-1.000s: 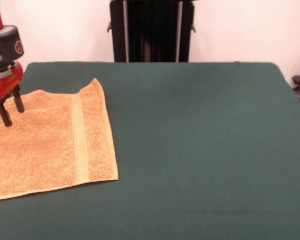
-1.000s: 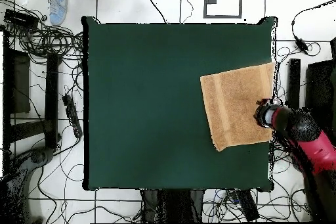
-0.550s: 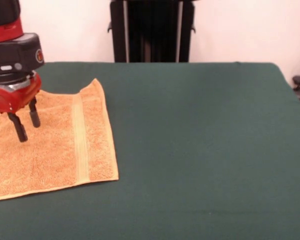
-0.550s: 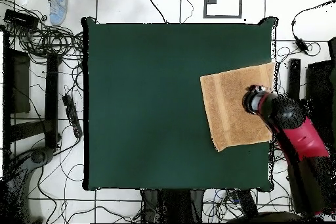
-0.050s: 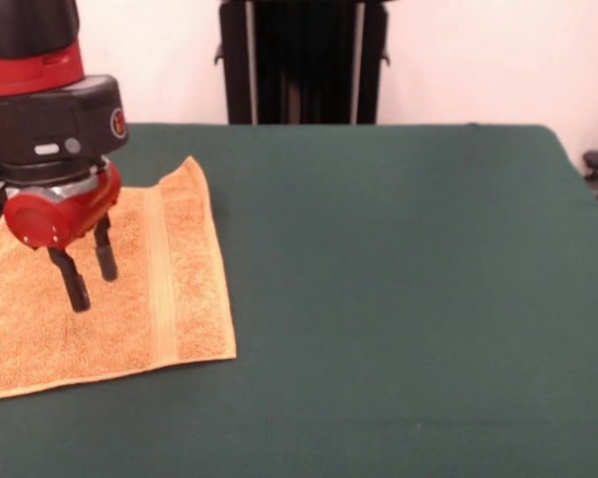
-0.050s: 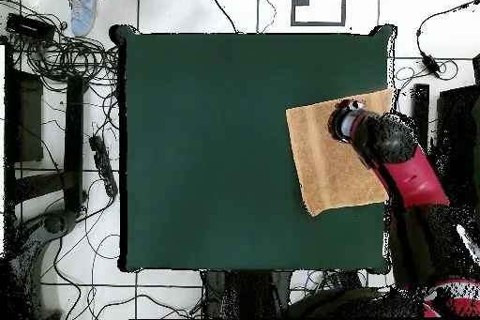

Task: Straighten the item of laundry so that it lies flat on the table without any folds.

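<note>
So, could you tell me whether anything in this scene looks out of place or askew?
The towel lies at an angle to the table, pushed up against one edge, with its top corner sticking up in a point. The gripper hangs over it with jaws open, holding nothing. Nothing looks spilled or damaged.

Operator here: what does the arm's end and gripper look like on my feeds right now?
The gripper has two slim black fingers under a rounded glossy red housing. Above sits a black wrist block bearing a small round red-and-white mark, topped by a red band. From overhead, the arm is red with black sections.
</note>
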Controlling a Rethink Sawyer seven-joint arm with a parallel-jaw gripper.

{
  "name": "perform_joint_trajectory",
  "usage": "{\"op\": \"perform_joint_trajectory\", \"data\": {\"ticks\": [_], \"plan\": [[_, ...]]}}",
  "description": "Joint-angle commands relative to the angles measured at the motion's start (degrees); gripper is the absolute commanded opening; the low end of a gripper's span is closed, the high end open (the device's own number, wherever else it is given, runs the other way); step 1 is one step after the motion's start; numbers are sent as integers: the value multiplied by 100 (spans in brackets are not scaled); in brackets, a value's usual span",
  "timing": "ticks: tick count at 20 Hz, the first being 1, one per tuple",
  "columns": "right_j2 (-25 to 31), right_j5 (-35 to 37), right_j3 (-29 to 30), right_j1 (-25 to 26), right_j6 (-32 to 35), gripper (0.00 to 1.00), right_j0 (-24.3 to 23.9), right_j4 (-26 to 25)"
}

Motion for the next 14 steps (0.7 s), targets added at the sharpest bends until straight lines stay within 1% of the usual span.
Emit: {"op": "perform_joint_trajectory", "data": {"ticks": [1, 4, 7, 9, 12, 13, 14], "plan": [[182, -303, -238, 707, 1586, 100, 403, 783], [48, -57, -316, 640, 1596, 100, 519, 920], [88, 160, -289, 498, 1525, 100, 545, 1055], [-2, 349, -409, 466, 1614, 100, 647, 1119], [-139, 696, -720, 482, 1650, 100, 743, 1166], [-223, 850, -852, 493, 1613, 100, 744, 1105], [-430, 1032, -1042, 523, 1623, 100, 790, 1012]]}}
